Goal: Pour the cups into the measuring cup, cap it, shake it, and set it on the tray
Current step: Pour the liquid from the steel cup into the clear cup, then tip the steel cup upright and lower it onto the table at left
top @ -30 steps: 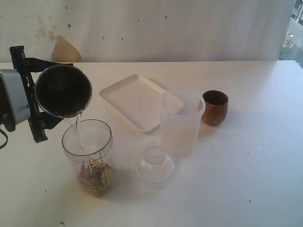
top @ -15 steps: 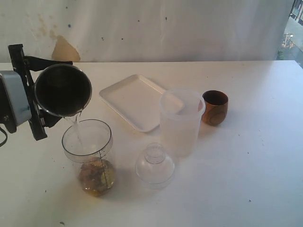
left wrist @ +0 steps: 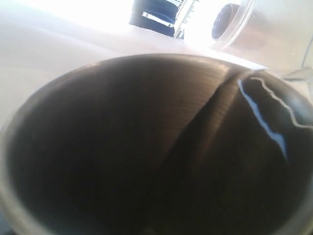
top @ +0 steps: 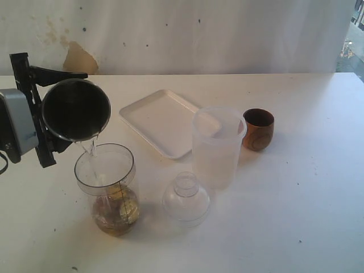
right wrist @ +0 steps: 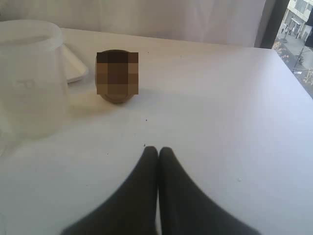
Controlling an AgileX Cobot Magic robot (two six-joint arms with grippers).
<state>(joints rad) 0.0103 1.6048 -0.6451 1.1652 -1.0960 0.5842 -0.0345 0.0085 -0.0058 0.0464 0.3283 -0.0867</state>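
Measuring cup [top: 107, 187] stands on counter [top: 284, 199] near tray [top: 142, 105], part-filled. Likely rigid plastic, slick, bottom-heavy; best taken mid-wall, kept upright. Left gripper [top: 65, 109] clamps tilted steel tumbler [top: 79, 105] above its rim, water [top: 91, 151] streaming in. Right gripper [right wrist: 157, 152] closed, empty.

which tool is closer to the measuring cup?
Left. The left tool holds the steel tumbler tipped just above the measuring cup's rim. The right tool, shut, is outside the exterior view, facing the wooden cup; the measuring cup isn't in its view.
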